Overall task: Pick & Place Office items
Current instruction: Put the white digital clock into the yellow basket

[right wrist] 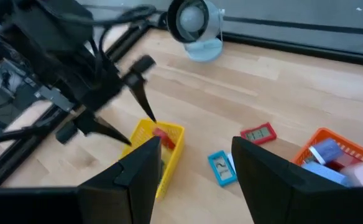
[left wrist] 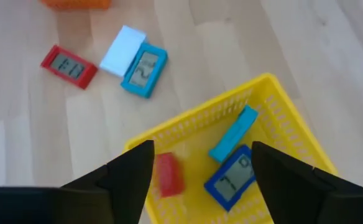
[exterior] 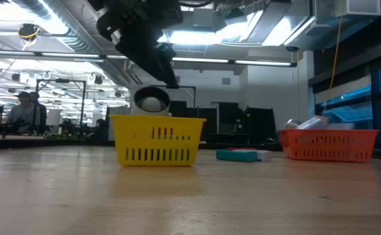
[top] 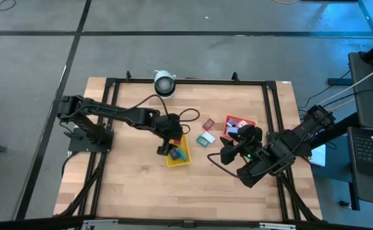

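Note:
The office items are small flat blocks. A red one (left wrist: 168, 174), a teal one (left wrist: 233, 134) and a blue one (left wrist: 231, 182) lie in the yellow tray (top: 178, 153). A red block (left wrist: 69, 66), a white one (left wrist: 122, 50) and a teal one (left wrist: 144, 70) lie flat on the table. Others sit in the red-orange tray (top: 239, 124). My left gripper (left wrist: 201, 150) hangs open above the yellow tray and holds nothing. My right gripper (top: 228, 153) is open too, above the table between the two trays.
A white round lamp with a pale bulb (top: 164, 83) stands at the far edge. A black frame (top: 273, 121) runs round the table. A dark cable (top: 190, 116) loops beside the left arm. Bare wood (top: 174, 191) lies on the near side of both trays.

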Robot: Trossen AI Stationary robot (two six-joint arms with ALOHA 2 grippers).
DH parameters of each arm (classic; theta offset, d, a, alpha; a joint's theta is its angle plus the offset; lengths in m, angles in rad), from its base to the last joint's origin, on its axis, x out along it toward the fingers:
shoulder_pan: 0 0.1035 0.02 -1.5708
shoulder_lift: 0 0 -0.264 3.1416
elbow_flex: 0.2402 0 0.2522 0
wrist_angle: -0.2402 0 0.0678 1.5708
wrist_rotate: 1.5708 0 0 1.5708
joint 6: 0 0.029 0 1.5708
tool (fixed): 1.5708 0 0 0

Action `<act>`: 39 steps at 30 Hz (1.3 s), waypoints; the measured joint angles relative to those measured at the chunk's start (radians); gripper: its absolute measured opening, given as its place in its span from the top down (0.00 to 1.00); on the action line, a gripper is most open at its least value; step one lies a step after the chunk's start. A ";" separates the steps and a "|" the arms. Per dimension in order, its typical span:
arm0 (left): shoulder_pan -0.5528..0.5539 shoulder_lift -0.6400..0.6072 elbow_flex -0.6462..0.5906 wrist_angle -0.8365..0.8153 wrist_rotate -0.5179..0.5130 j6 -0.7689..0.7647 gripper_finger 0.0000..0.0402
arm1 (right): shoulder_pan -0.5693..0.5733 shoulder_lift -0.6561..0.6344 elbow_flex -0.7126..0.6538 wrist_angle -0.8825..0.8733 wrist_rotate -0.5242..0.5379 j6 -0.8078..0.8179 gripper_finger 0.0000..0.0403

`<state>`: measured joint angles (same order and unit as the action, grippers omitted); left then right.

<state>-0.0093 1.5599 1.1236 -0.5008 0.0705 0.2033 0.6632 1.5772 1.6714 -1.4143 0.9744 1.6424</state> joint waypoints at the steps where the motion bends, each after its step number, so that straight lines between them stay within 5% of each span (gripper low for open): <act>1: 0.000 -0.006 -0.001 -0.014 -0.005 -0.002 0.33 | 0.000 0.000 0.000 -0.003 -0.010 0.000 0.50; 7: -0.012 -0.131 -0.001 -0.027 -0.019 -0.045 0.32 | -0.024 0.012 -0.030 -0.079 -0.089 -0.005 0.50; 11: -0.052 -0.264 0.000 -0.038 -0.138 -0.059 0.32 | -0.077 0.013 -0.162 -0.046 -0.222 -0.031 0.50; 18: -0.165 -0.431 0.000 0.010 -0.351 -0.043 0.32 | -0.255 0.019 -0.439 0.475 -0.569 -0.381 0.45; 21: -0.203 -0.465 0.000 0.045 -0.423 -0.032 0.32 | -0.348 0.044 -0.489 0.499 -0.649 -0.467 0.44; 30: -0.227 -0.491 0.002 0.083 -0.480 -0.017 0.32 | -0.573 0.115 -0.525 0.548 -0.736 -0.716 0.34; 39: -0.224 -0.490 0.002 0.083 -0.478 -0.017 0.32 | -0.593 0.184 -0.525 0.629 -0.795 -0.739 0.25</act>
<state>-0.2337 1.0695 1.1252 -0.4179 -0.4080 0.1860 0.0697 1.7609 1.1465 -0.7850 0.1798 0.9032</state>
